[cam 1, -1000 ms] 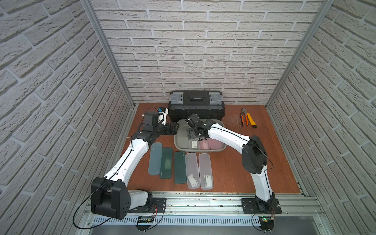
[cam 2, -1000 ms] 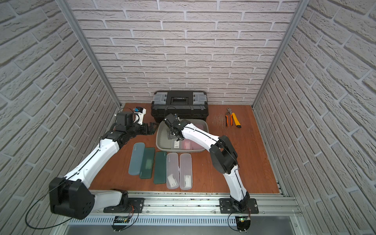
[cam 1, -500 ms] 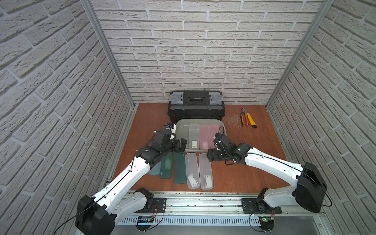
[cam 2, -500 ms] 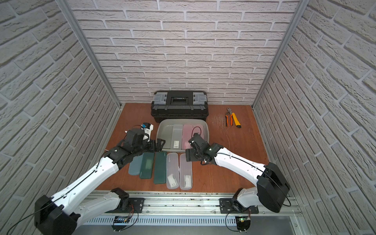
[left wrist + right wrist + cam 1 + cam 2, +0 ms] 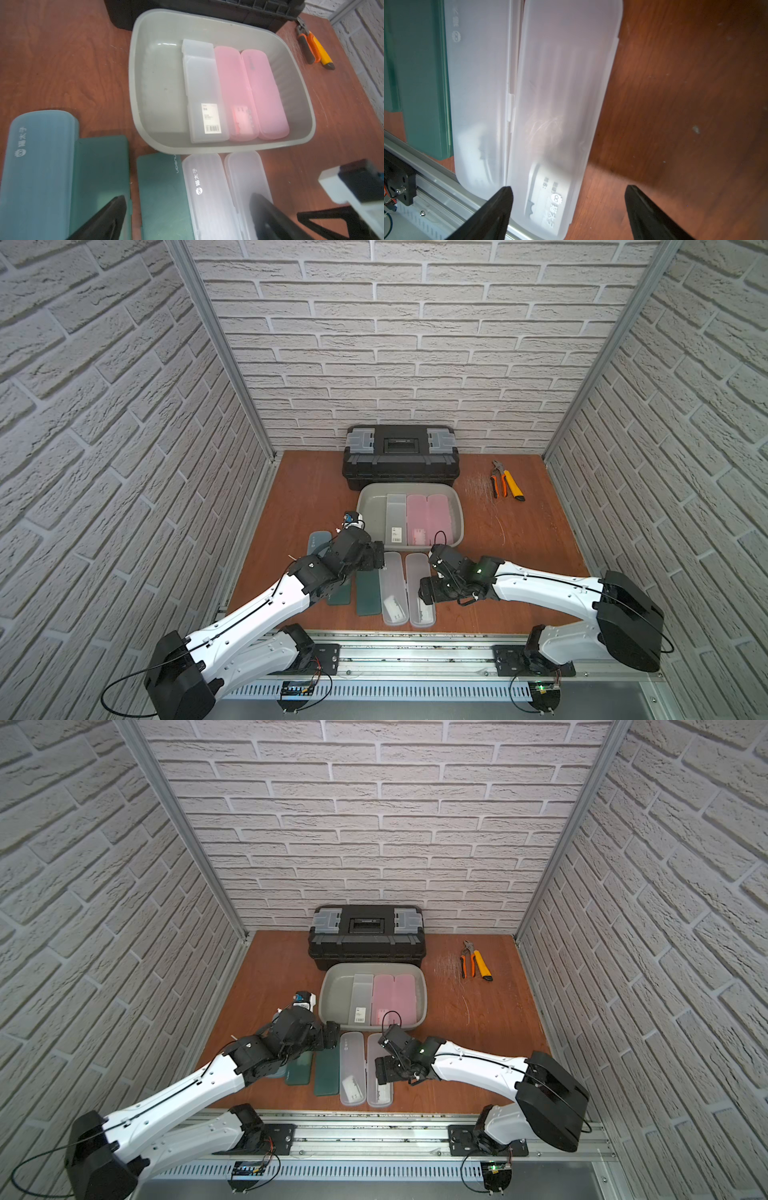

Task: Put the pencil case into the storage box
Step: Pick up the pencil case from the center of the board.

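Pickup is the step in hand, I judge. In a top view my right end effector hangs open over the frosted pencil case, which lies at the three o'clock end of the row of cases on the tabletop. The storage box sits at its twelve o'clock. Left wrist view: left end effector open, empty. Right wrist view: case translucent and shut, between my jaws. Next I lower and close.

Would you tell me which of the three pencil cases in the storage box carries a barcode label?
The clear square-cornered case, next to the two rounded pink cases, which show no barcode.
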You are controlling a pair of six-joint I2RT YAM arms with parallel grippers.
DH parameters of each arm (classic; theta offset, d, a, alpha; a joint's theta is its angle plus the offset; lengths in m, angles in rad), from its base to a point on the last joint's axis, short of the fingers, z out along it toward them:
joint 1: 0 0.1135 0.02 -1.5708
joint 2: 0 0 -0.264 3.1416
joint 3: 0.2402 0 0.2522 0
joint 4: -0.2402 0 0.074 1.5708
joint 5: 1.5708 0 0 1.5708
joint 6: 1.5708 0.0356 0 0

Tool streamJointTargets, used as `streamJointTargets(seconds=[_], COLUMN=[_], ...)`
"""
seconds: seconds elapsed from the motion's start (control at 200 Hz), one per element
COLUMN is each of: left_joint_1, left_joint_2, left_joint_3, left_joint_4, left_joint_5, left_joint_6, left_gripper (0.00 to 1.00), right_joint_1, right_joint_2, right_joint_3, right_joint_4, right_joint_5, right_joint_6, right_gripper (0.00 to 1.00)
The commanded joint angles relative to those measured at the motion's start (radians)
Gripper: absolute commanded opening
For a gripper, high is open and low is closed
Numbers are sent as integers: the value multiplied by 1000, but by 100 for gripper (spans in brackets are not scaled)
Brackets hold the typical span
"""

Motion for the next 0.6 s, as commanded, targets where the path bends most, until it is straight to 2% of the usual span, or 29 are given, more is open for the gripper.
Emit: streamJointTargets(seconds=[0.0,0.245,0.595], left_joint_1=[-2,-2,-2], left_joint_2=[-62,-171,-137], left_joint_3=[5,-44,-26], left_joint_4=[-32,-36,-67], left_joint_5=[-133,-191,-154], left_joint_6=[-76,-102,-103], left_gripper=[98,98,98], right_joint_1=[28,55,63], right_joint_2=[50,147,187], right_joint_3=[68,142,128], right_joint_4=[-24,-89,-153], right_joint_5=[35,82,167], right_joint_6=[9,-15,-10], right_gripper=[88,88,88])
